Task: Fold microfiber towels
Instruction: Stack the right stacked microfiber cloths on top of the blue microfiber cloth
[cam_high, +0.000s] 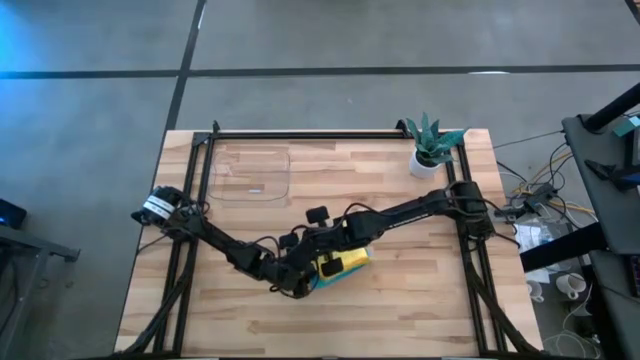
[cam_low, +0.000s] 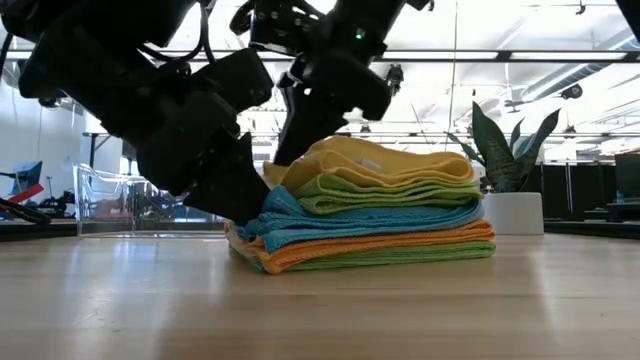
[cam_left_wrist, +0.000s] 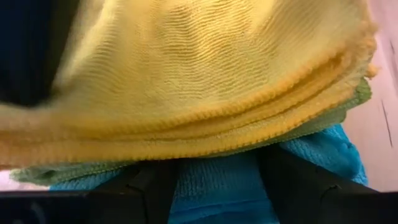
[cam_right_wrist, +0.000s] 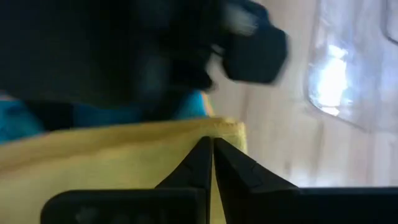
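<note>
Five folded towels lie in one stack (cam_high: 345, 265) on the table. From the top they are yellow (cam_low: 385, 160), lime green (cam_low: 400, 195), teal blue (cam_low: 340, 220), orange (cam_low: 400, 243) and lime green (cam_low: 420, 257). My left gripper (cam_left_wrist: 221, 193) is open, low at the stack's left side (cam_low: 235, 195). Its fingers stand on either side of the teal towel's edge (cam_left_wrist: 214, 180). My right gripper (cam_right_wrist: 211, 146) is shut and comes down on the yellow towel's left end (cam_low: 300, 150). My left gripper comes at the stack slanting down from the table's left, with the teal towel's edge (cam_left_wrist: 214, 180) between its open fingers (cam_left_wrist: 149, 193). I cannot tell whether they touch it. My right gripper's shut fingertips (cam_right_wrist: 208, 149) rest on the top yellow towel close to its left edge (cam_right_wrist: 230, 127), slanting down from above. The towel lies flat on the stack.
A clear plastic tray (cam_high: 250, 175) lies at the far left of the table. A small potted plant (cam_high: 432, 145) stands at the far right. Bare wood lies in front of the stack and to its right.
</note>
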